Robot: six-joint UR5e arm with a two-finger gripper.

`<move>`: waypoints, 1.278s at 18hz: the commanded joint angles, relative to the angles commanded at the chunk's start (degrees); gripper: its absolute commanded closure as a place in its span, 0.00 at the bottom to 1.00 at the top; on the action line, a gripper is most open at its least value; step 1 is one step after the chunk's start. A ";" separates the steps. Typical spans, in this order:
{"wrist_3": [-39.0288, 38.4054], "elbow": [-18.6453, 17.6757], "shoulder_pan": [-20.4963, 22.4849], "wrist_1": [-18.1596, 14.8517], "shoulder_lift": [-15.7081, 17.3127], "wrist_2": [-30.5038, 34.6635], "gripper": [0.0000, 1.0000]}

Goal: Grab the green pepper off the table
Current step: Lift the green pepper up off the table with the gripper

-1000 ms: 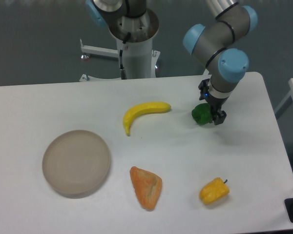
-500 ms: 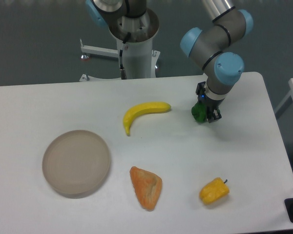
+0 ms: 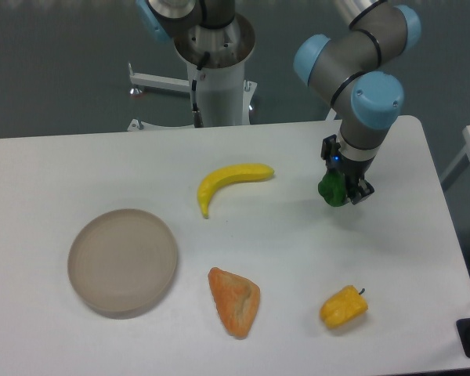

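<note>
The green pepper (image 3: 331,189) is a small, glossy, dark-green lump with a bumpy skin, seen toward the far right part of the table (image 3: 78,168), partly hidden by the black fingers that clasp it. The gripper (image 3: 344,188) points straight down and has its two fingers closed around the pepper, one on either side; the pepper hangs well above the tabletop. Above the gripper rises the arm (image 3: 362,74), grey with light-blue caps on its joints, bending back toward the far edge. No label, brand or writing can be read on the pepper or on the arm. To the left of the pepper, well apart, lies a yellow banana (image 3: 229,182), its curve opening toward the near side. Nearer the camera and a little right of centre sits a yellow pepper (image 3: 344,307) with a dark stem. Left of that lies an orange wedge-shaped piece (image 3: 235,301), and farther left a round beige-grey plate (image 3: 122,260). Beyond the far edge of the table stands a white pedestal (image 3: 217,82).
</note>
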 joint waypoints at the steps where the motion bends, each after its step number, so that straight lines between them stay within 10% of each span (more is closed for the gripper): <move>1: -1.23 1.05 -0.79 -0.53 -0.35 0.00 0.86; 9: -3.71 13.36 -2.38 -8.18 -4.39 -2.37 0.85; 23: -3.44 12.84 -4.58 -8.88 -5.02 -0.88 0.85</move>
